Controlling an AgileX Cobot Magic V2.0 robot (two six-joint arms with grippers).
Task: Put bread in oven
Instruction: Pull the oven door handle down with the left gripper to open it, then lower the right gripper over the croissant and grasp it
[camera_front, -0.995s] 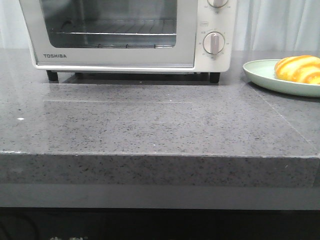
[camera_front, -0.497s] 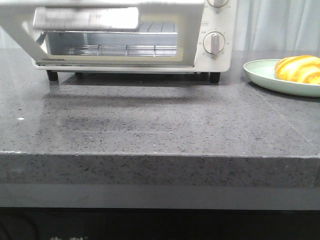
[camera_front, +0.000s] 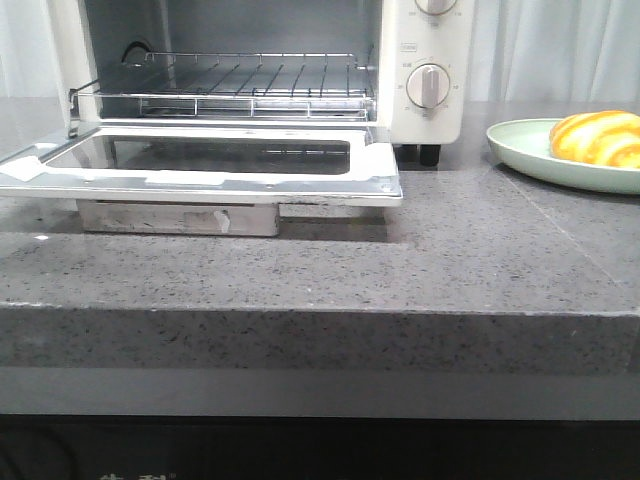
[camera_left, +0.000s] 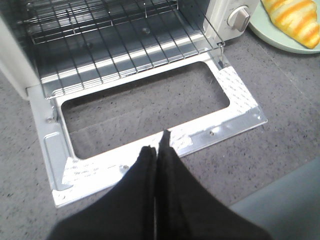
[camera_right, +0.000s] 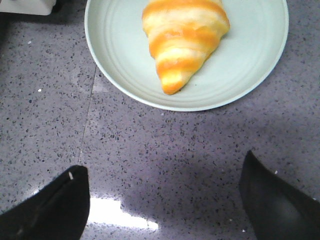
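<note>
Above the grey stone worktop (camera_front: 320, 260), the left gripper (camera_left: 157, 150) is seen with its fingers pressed together and empty over the front rim of the lowered door (camera_front: 210, 165), while the right gripper (camera_right: 165, 200) is held with fingers spread wide, short of the pale green plate (camera_right: 250, 60) near the worktop's right edge. The bread (camera_right: 182, 35) is shown untouched on that plate, just right of the oven (camera_front: 250, 70), whose wire rack (camera_front: 240, 85) is exposed. The pick-up step is judged in hand, a descent over the bread and a firm closing being called for next.
</note>
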